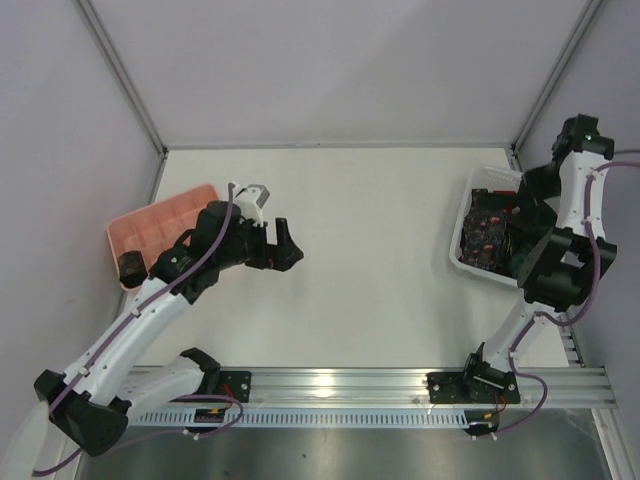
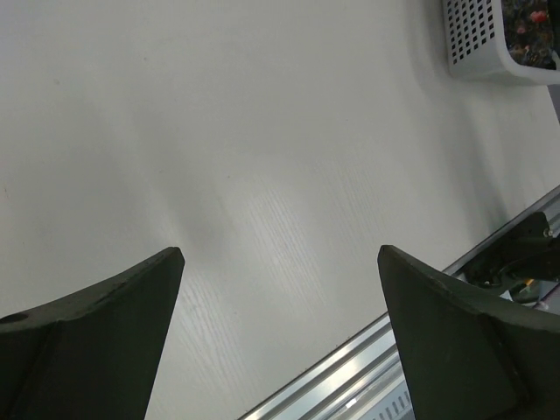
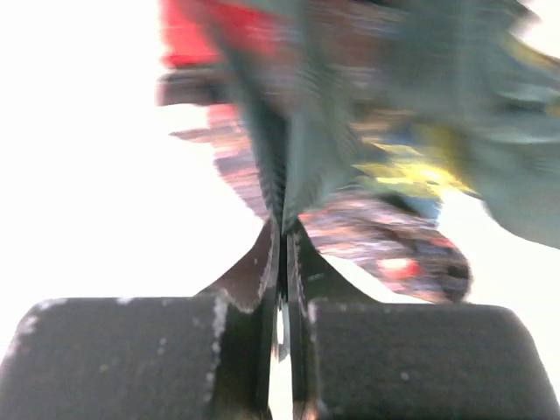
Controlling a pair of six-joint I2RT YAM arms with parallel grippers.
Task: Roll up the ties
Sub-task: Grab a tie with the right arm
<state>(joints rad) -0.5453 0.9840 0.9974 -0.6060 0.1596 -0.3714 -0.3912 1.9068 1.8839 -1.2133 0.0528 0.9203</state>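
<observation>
**Right gripper (image 3: 282, 229) closed among ties (image 3: 350, 131)**

Its jaws press together amid the heap in the white lattice basket (image 1: 468, 262) at the right side of the table (image 1: 380, 230); blur hides whether cloth is pinched. Left gripper (image 2: 280, 254) hangs wide open above the table, near the pink tray (image 1: 160, 222).

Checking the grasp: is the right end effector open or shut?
Right end effector shut: fingers meet in its wrist view; whether it pinches the ties is too blurred.
</observation>
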